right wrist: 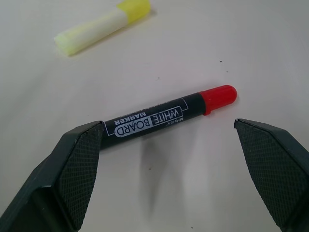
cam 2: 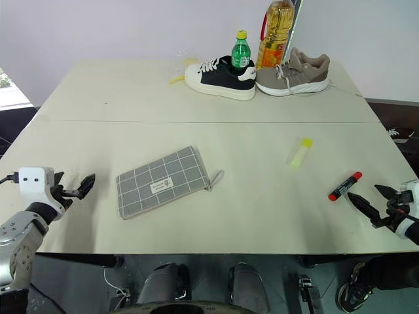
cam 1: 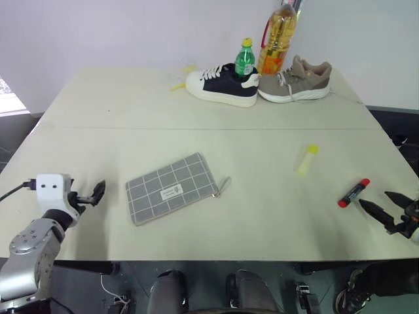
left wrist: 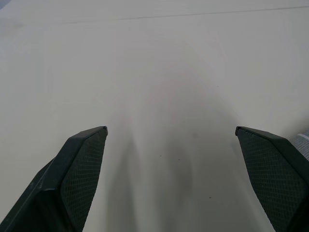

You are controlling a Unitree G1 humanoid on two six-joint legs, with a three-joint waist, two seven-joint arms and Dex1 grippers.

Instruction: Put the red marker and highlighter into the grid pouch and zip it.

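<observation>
Left hand (cam 1: 91,193) was wide open, empty, at 9 o'clock of the pouch (cam 1: 171,188). Pouch lay flat mid-counter (cam 1: 98,104), pull tab toward 3 o'clock. Highlighter (cam 1: 306,159) sat at 2 o'clock of it, marker (cam 1: 353,192) further right. Right hand (cam 1: 381,206) was wide open, empty, just short of the marker.
</observation>
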